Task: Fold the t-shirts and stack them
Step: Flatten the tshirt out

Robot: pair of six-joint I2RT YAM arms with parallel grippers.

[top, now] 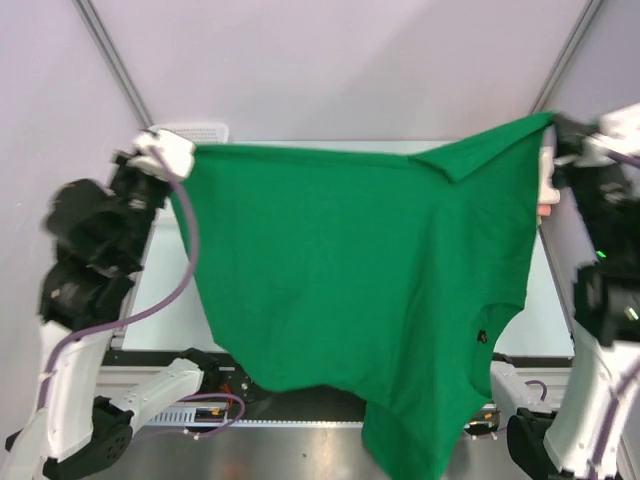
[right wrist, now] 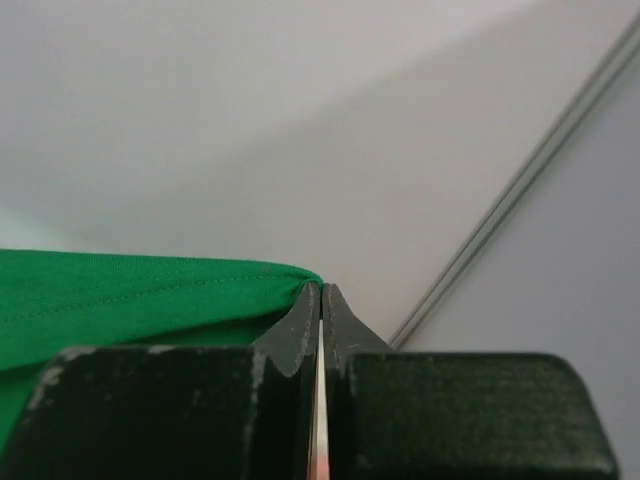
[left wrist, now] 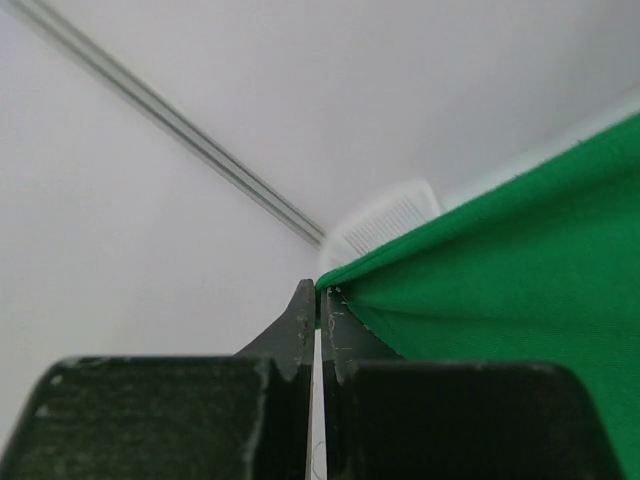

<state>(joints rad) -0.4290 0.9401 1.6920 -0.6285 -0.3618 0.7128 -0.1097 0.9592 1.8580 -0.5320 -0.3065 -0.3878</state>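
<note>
The bright green t-shirt (top: 350,260) hangs spread out in the air between my two grippers, high above the table. Its lower part droops past the table's near edge. My left gripper (top: 185,155) is shut on the shirt's upper left corner, and the left wrist view shows the tips (left wrist: 318,292) pinching the green hem (left wrist: 520,280). My right gripper (top: 553,125) is shut on the upper right corner, and the right wrist view shows the tips (right wrist: 320,290) clamped on the green edge (right wrist: 120,295). A sliver of salmon-pink cloth (top: 547,210) under a pale one (top: 547,178) shows past the shirt's right edge.
The white mesh basket (top: 195,131) stands at the table's back left, behind my left gripper, and also shows in the left wrist view (left wrist: 390,220). The green shirt hides most of the table (top: 165,300). Cables and electronics (top: 215,405) lie along the near edge between the arm bases.
</note>
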